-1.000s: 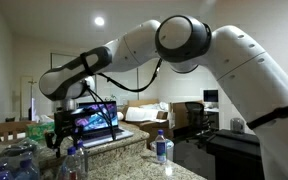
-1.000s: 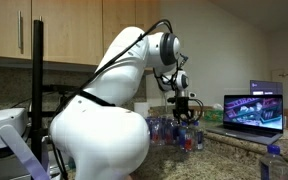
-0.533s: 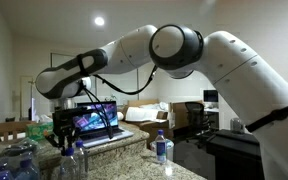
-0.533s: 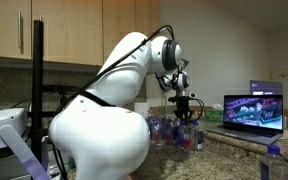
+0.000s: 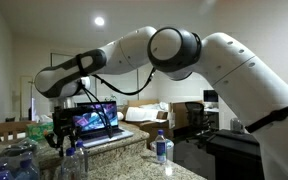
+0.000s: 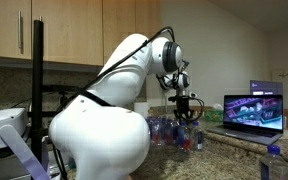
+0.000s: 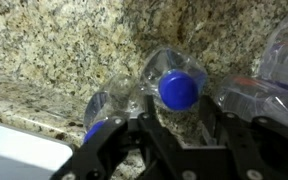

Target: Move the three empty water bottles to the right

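In the wrist view my gripper (image 7: 176, 150) is partly open, its dark fingers (image 7: 114, 152) coming up from the bottom edge on either side of a blue-capped water bottle (image 7: 177, 90) that stands upright on the granite countertop (image 7: 54, 50). I cannot tell whether the pads touch it. A second bottle (image 7: 97, 130) sits just beside it, toward the lower left of the frame. Crumpled bluish clear plastic (image 7: 284, 50) fills the upper right corner. In an exterior view the gripper (image 5: 64, 135) hangs in front of the open laptop (image 5: 96, 120), and a third bottle (image 5: 162, 148) stands well apart, right of centre.
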Action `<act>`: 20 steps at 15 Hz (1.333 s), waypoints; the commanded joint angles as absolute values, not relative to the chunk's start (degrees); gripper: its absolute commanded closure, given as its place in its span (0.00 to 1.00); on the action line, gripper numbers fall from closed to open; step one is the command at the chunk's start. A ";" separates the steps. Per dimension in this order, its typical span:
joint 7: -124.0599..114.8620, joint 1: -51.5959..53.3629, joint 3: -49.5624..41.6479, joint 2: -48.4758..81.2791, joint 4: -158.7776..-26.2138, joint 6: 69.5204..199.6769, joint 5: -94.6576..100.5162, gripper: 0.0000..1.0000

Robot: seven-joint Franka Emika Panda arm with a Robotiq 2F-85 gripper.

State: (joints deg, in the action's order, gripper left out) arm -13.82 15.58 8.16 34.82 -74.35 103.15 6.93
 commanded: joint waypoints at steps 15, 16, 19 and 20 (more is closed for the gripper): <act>-13.11 15.69 7.18 34.15 -74.63 95.84 2.87 0.58; -13.02 15.67 7.12 34.24 -74.46 95.70 2.87 0.64; -12.90 15.65 6.73 34.73 -73.91 95.39 3.09 0.84; -12.84 15.65 6.67 34.81 -73.84 95.37 3.11 0.90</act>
State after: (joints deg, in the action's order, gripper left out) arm -13.81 15.59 7.22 34.81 -74.33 96.07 3.42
